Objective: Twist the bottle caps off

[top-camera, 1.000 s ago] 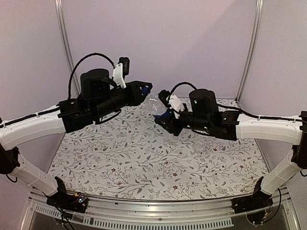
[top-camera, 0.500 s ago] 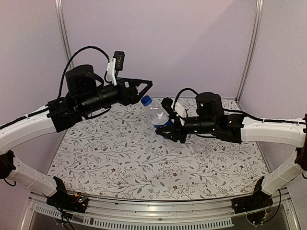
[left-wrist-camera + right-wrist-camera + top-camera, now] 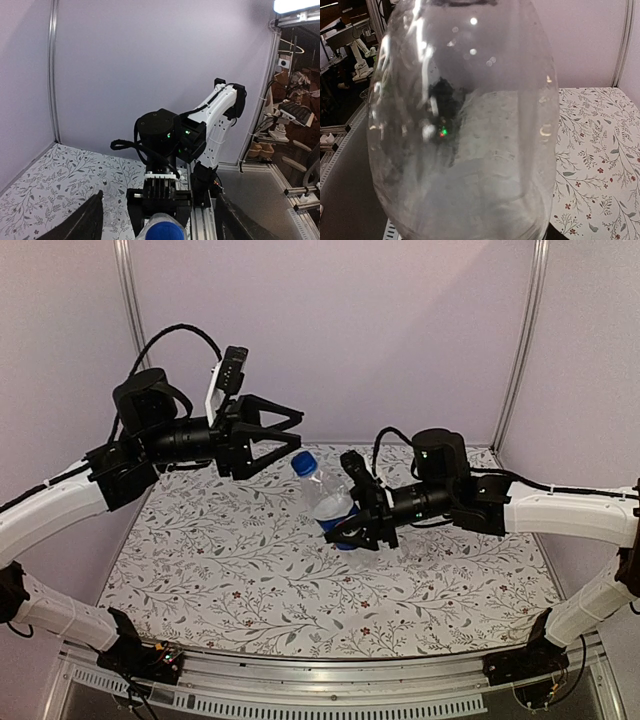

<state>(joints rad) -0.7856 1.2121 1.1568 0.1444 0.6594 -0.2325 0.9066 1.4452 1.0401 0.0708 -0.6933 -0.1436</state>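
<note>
Our right claw (image 3: 352, 525) clamps the labelled bottle (image 3: 322, 490), tilted above the bench (image 3: 230, 570). Our left claw (image 3: 297, 428) gapes wide just beside its blue cap (image 3: 303, 462). We judge the bottle light, thin, squashy; grip the stiff cap squarely.

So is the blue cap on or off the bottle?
On: the blue cap sits on the neck of the bottle, which the right claw grips; the left claw is open.
</note>
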